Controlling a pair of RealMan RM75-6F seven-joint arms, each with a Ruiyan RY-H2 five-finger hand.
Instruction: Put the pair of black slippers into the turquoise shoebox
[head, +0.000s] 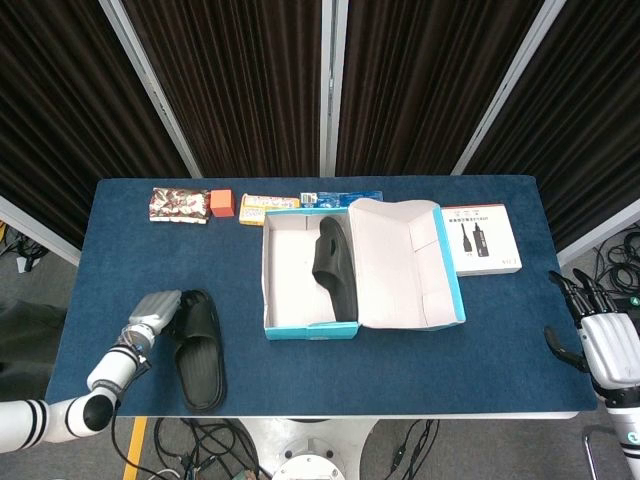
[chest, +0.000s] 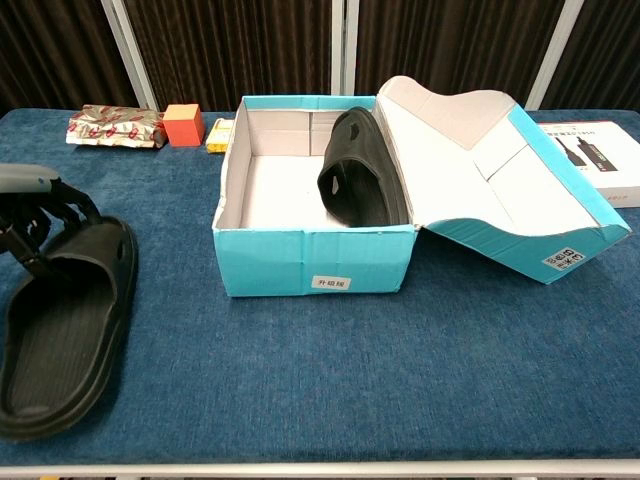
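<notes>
Slippers first: one black slipper (head: 197, 348) lies flat, sole down, on the blue desk (head: 420, 360) near its front left corner, well apart from the turquoise shoebox (head: 300, 330). My left hand (head: 153, 315) sits at that slipper's strap end; in the chest view my fingers (chest: 45, 222) are curled down around the strap's outer edge and touch it, though I cannot tell whether they truly grip it. The other black slipper (chest: 362, 180) is already inside the shoebox, tilted on its side and leaning against the right wall. The box stands open in the middle of the desk, its lid (chest: 500, 190) folded out to the right and resting on the cloth. My right hand (head: 600, 340) hangs off the desk's right front corner, fingers spread and holding nothing. Along the far edge of the desk lie a patterned foil packet (head: 179, 205), a small orange box (head: 222, 203), a yellow packet (head: 268, 207) and a blue packet (head: 345, 198) behind the shoebox. A white product box (head: 481, 239) lies just right of the lid.
</notes>
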